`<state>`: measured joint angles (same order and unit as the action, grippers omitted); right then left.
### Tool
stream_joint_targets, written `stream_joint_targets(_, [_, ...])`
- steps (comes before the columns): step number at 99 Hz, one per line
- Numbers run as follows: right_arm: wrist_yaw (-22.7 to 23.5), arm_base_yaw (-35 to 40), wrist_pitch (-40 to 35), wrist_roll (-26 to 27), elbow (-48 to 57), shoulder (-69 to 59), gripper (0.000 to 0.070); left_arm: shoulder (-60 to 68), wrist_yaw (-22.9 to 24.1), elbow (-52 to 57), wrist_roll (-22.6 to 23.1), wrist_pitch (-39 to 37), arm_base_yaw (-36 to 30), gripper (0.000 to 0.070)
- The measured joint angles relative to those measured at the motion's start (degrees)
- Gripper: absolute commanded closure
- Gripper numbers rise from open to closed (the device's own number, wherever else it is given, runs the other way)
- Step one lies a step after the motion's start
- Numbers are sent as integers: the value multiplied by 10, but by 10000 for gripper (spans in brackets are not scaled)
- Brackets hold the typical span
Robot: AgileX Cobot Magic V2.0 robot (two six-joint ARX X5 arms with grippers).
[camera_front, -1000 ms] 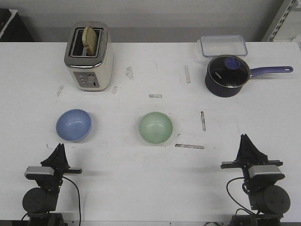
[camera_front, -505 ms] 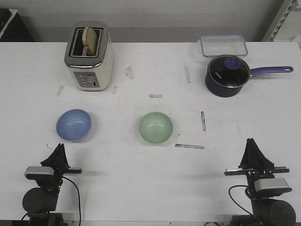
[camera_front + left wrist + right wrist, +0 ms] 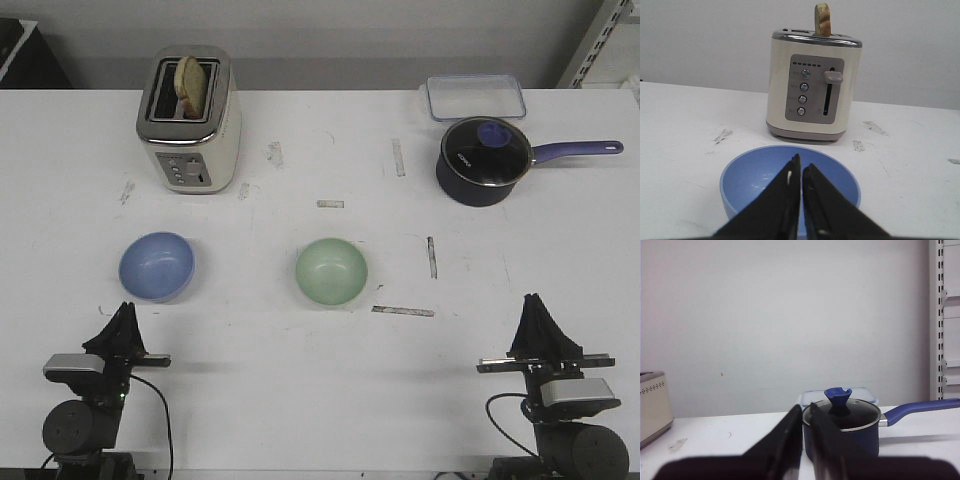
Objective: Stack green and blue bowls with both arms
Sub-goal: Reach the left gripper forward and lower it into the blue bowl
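A light blue bowl sits on the white table at the left, and a pale green bowl sits near the middle. Both are upright and empty. My left gripper is shut and empty, just on the near side of the blue bowl. In the left wrist view its tips point over the blue bowl. My right gripper is shut and empty at the near right, well away from both bowls. In the right wrist view its tips point toward the saucepan.
A cream toaster with a slice of bread stands at the back left, also in the left wrist view. A dark blue lidded saucepan and a clear lidded container are at the back right. Tape marks dot the table.
Earlier my right arm drew back toward the near edge and turned slightly. My left arm has moved only slightly. The bowls have not moved.
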<state>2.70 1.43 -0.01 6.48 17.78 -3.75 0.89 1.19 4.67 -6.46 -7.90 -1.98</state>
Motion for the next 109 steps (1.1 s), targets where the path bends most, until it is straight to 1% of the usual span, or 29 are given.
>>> stream_joint_targets(18, [0, 0, 0, 0, 0, 0, 687, 35, 0, 97, -5, 70, 0, 699])
stream_joint_targets(34, [0, 0, 0, 0, 0, 0, 687, 98, 0, 166, -5, 119, 0, 699])
stream_joint_targets(43, [0, 0, 0, 0, 0, 0, 687, 146, 0, 198, -5, 149, 0, 699])
stream_joint_targets(65, [0, 0, 0, 0, 0, 0, 687, 275, 0, 276, -6, 181, 0, 699])
stream_joint_targets(77, [0, 0, 0, 0, 0, 0, 687, 349, 0, 330, -15, 222, 0, 699])
stream_joint_targets(87, [0, 0, 0, 0, 0, 0, 687, 414, 0, 369, -19, 238, 0, 699])
stream_joint_targets(93, [0, 0, 0, 0, 0, 0, 687, 453, 0, 392, -26, 251, 0, 699])
stream_joint_targets(109, [0, 0, 0, 0, 0, 0, 687, 550, 0, 470, -68, 321, 0, 698])
